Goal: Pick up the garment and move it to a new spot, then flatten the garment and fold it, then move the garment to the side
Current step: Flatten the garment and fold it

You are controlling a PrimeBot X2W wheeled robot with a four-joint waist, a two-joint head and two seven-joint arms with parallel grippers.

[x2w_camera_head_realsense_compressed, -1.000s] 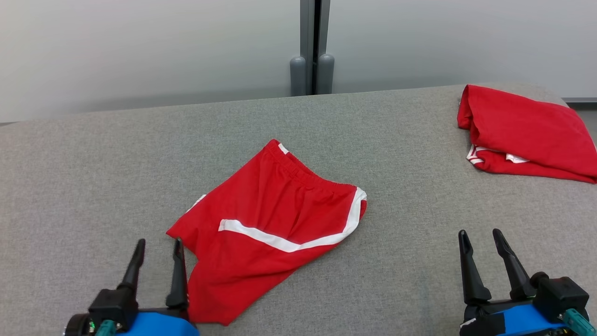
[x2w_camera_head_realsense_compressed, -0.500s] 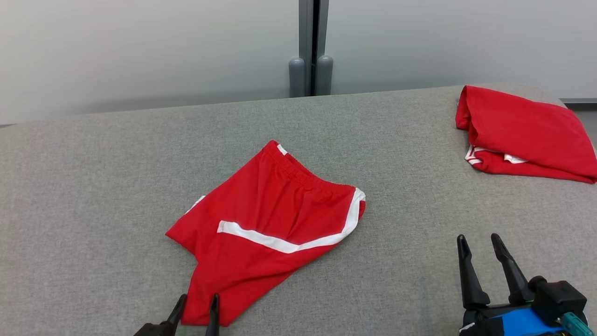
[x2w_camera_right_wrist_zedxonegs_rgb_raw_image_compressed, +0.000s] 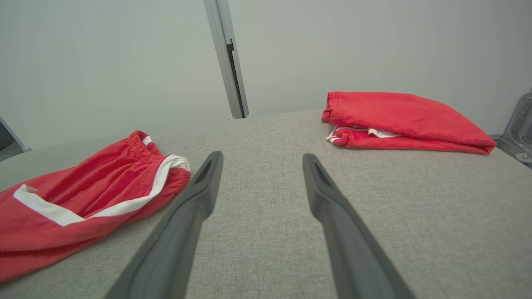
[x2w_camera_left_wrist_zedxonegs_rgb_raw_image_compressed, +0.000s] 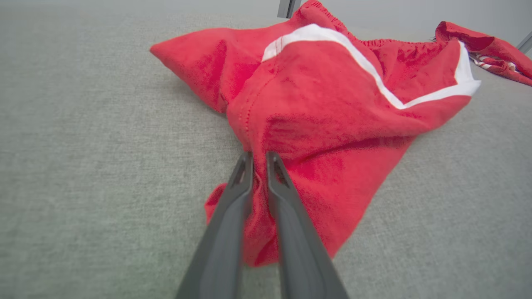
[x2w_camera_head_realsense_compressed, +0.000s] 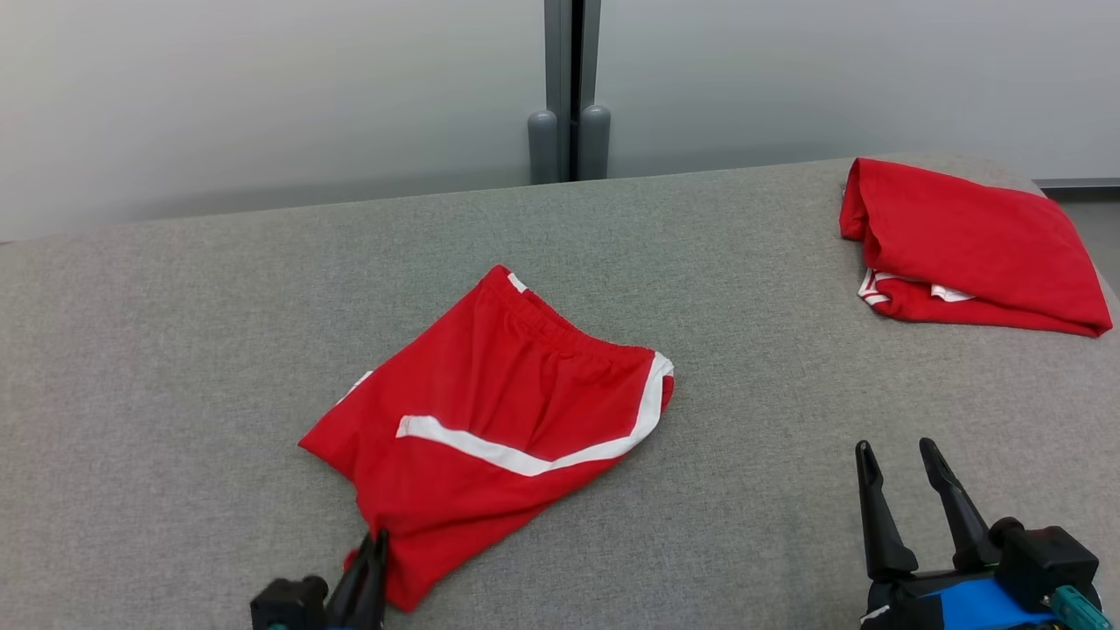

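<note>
One thin pinch: left gripper (x2w_camera_left_wrist_zedxonegs_rgb_raw_image_compressed: 258, 157) nipping red shorts (x2w_camera_head_realsense_compressed: 499, 411) hem, seemingly shallow; lifting may slip it. Right gripper (x2w_camera_head_realsense_compressed: 901, 490) spread, idle.

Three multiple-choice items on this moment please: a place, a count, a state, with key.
1. Where on the grey fabric-covered table lies the folded red garment? A. far right corner B. near left edge C. centre
2. How many red garments lie on it? A. one B. two C. three
3. At the red shorts with white stripes, the left gripper is: A. wide open B. shut on the fabric C. clear of it
1 A: it sits far right. 2 B: shorts plus folded garment. 3 B: cloth is pinched between its jaws.
</note>
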